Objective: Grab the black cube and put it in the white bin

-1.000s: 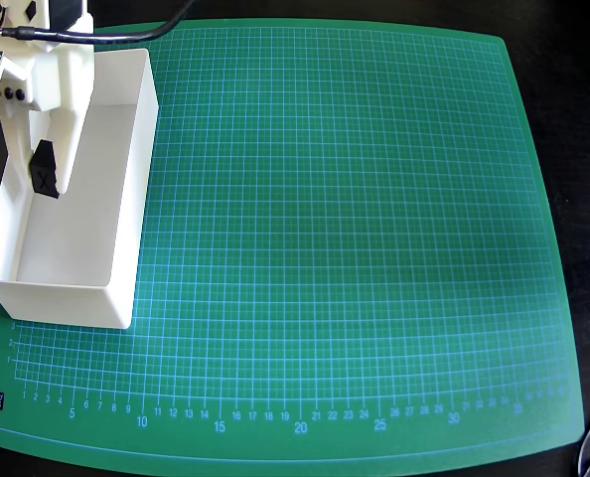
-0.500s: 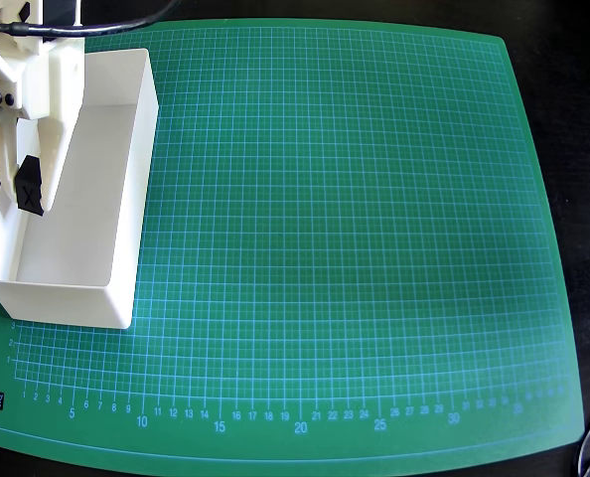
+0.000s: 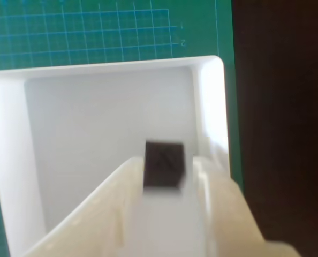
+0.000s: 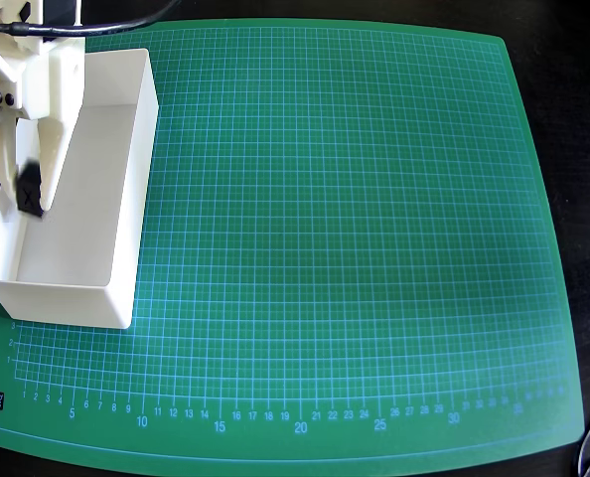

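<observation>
The black cube (image 3: 164,165) is blurred and sits between my fingertips, inside the white bin (image 3: 121,67). A small gap shows between the cube and the right finger (image 3: 215,187) in the wrist view. My gripper (image 3: 168,160) is open and points down into the bin. In the overhead view the bin (image 4: 76,303) stands at the mat's left edge. There the gripper (image 4: 29,204) hangs over the bin's left half with the cube (image 4: 29,187) tilted at its tips, a faint X on its face.
The green grid cutting mat (image 4: 325,248) covers the table to the right of the bin. A dark table edge (image 3: 282,134) runs along the right in the wrist view. A black cable (image 4: 126,20) runs from the arm at the top left.
</observation>
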`<state>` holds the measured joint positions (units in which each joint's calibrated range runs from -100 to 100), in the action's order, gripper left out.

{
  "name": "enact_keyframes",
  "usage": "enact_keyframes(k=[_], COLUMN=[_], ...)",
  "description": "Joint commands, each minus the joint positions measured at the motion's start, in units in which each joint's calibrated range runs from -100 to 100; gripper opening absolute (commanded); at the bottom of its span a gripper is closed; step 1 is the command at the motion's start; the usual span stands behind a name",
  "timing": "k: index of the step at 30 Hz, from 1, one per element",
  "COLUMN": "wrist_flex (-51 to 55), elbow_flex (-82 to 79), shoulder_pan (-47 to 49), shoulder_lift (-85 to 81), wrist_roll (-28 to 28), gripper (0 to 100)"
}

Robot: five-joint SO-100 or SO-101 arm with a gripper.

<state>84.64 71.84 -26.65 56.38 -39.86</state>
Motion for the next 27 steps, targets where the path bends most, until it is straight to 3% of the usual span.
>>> enact_keyframes(k=[1, 12, 21, 27], wrist_flex=[-0.5, 0.2, 13.0, 14.2], elbow_flex=[2.1, 2.4, 2.4, -0.6], shoulder_pan=[-0.1, 0.0, 1.0, 2.9], shoulder_lift=[-0.7, -2.6, -13.5, -20.7], wrist_roll=[-0.3, -0.3, -0.3, -0.7], gripper=[13, 14, 14, 14])
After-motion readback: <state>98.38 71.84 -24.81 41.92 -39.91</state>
